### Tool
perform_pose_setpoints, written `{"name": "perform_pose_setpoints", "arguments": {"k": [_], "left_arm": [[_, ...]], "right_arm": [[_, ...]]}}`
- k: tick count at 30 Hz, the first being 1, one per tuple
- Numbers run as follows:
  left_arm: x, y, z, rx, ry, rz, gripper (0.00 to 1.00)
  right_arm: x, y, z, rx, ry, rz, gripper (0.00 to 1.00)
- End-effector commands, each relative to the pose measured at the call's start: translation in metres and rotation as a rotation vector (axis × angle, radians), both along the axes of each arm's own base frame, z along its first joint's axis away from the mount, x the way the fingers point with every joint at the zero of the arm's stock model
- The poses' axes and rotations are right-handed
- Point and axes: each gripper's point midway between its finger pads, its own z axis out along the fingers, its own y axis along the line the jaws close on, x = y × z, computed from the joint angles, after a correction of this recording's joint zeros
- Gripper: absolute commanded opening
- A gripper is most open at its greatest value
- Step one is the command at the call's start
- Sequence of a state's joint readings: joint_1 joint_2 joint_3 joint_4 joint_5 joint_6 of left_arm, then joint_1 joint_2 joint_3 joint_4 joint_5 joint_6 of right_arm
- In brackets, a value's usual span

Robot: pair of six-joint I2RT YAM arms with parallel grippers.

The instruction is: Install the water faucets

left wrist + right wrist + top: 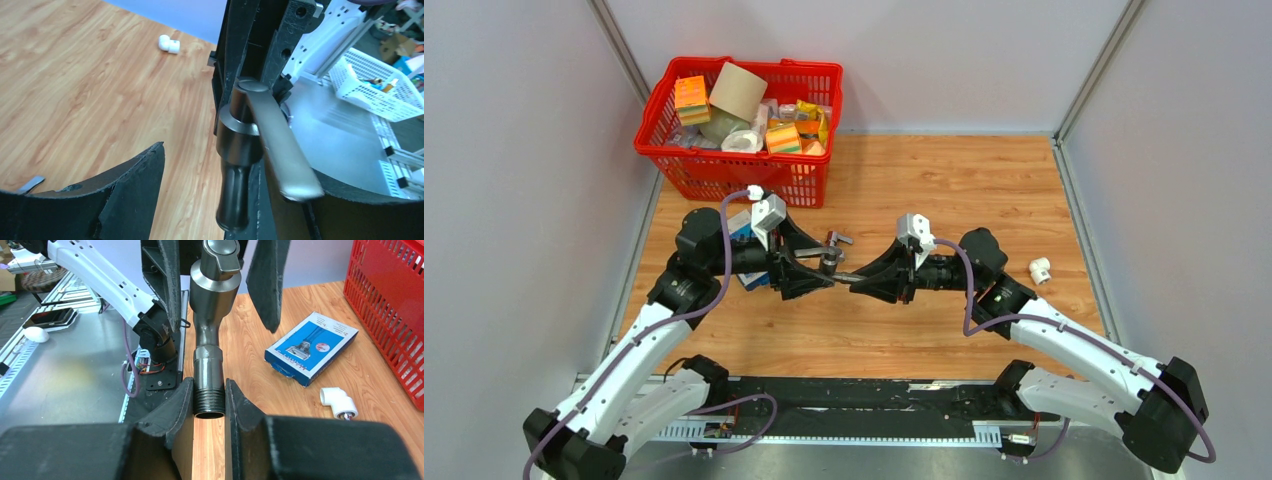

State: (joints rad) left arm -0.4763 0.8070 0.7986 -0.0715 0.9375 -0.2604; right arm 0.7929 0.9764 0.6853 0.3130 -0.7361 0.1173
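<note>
Faucet [210, 335] is clamped in right claw [209, 401]; left claw [221, 315] stands spread around its handle [280, 150].

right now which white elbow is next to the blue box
The elbow near the red basket, just beside the blue box; the other elbow lies alone by the right arm.

a wood-grain worktop [984, 330] sits boxed in by pale grey partition walls [514, 200] at its far, left and right edges, with metal posts [1103, 62] at the far corners. past its near edge lies a dull steel bench [65, 375], evenly lit.
</note>
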Motion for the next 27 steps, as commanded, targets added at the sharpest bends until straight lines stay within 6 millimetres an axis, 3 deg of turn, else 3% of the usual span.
{"name": "perform_pose_setpoints", "arguments": {"k": [1,7,15,22,27], "left_arm": [[-0.011,-0.011,0.020,-0.091,0.011,-0.129,0.79],[-0.012,-0.016,0.019,-0.114,0.014,-0.141,0.77],[-0.016,-0.022,0.021,-0.140,0.032,-0.171,0.65],[-0.016,-0.025,0.015,-0.130,0.051,-0.179,0.63],[-0.018,-0.025,0.013,-0.128,0.054,-0.186,0.56]], "right_arm": [[-0.006,0.000,0.042,0.107,-0.074,0.033,0.00],[-0.004,-0.001,0.044,0.116,-0.076,0.017,0.00],[-0.003,0.000,0.040,0.113,-0.068,0.014,0.00],[-0.001,0.000,0.042,0.119,-0.069,0.007,0.00],[0.000,0.002,0.040,0.114,-0.063,0.007,0.00]]}}
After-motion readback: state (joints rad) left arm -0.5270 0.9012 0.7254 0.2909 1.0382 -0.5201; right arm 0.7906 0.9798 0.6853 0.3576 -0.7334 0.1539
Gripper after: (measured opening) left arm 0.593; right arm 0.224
